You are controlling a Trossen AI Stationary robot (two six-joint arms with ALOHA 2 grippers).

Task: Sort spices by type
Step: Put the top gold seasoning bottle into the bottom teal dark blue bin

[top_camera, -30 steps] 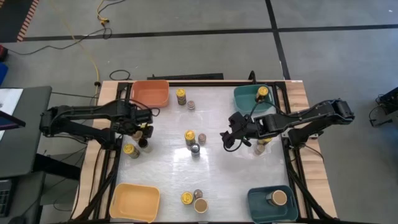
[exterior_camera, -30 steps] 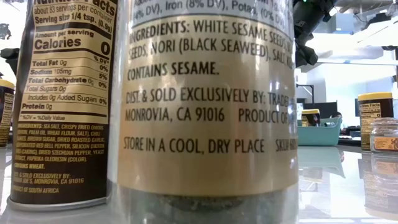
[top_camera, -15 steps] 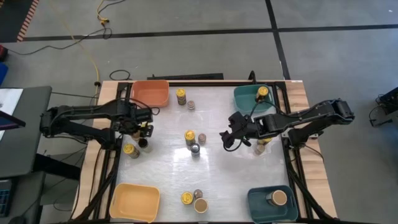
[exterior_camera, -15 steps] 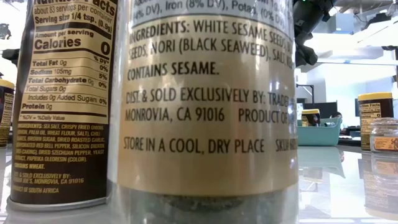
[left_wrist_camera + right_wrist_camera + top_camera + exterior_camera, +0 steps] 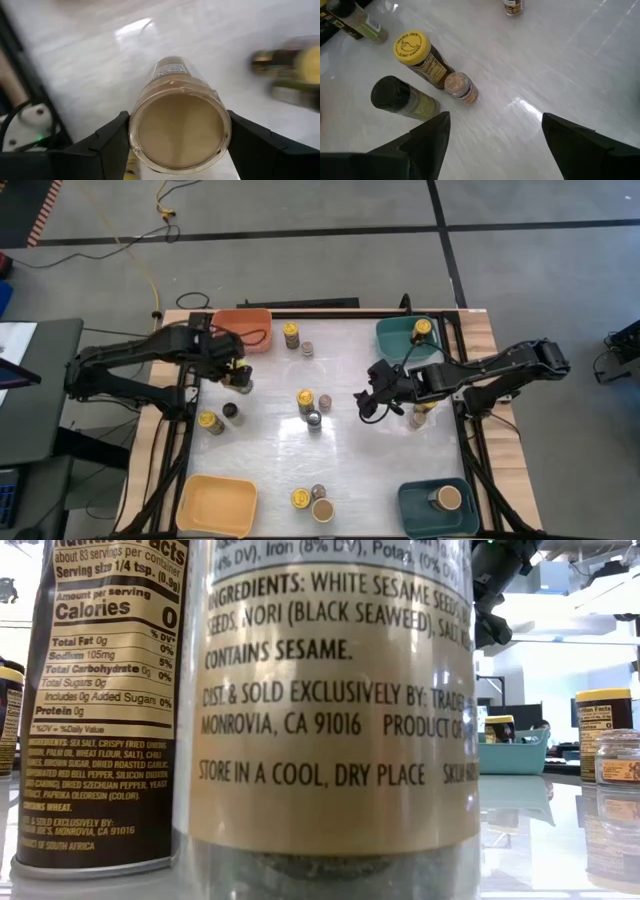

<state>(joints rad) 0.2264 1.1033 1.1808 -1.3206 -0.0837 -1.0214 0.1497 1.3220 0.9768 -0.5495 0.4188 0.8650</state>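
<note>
My left gripper is shut on a tan-lidded jar, near the orange bin. A yellow-lidded jar and a black-lidded jar stand on the table just nearer. My right gripper is open and empty above the table's right half. Its wrist view shows a yellow-lidded jar, a black-lidded jar and a small grey-topped jar standing together mid-table. My left gripper pinches the tan-lidded jar between its two fingers at the sides of its lid. The fingers come from above and point down. The jar hangs below them about upright, lid up, and looks clear of the table.
A teal bin at the far right holds a yellow-lidded jar. A dark teal bin at the near right holds a tan-lidded jar. A yellow bin is near left. More jars stand at the far middle and near middle.
My left gripper has risen and gone a little toward the table's far edge and the orange bin, carrying the tan-lidded jar. The black-lidded jar beside it now shows fully.
</note>
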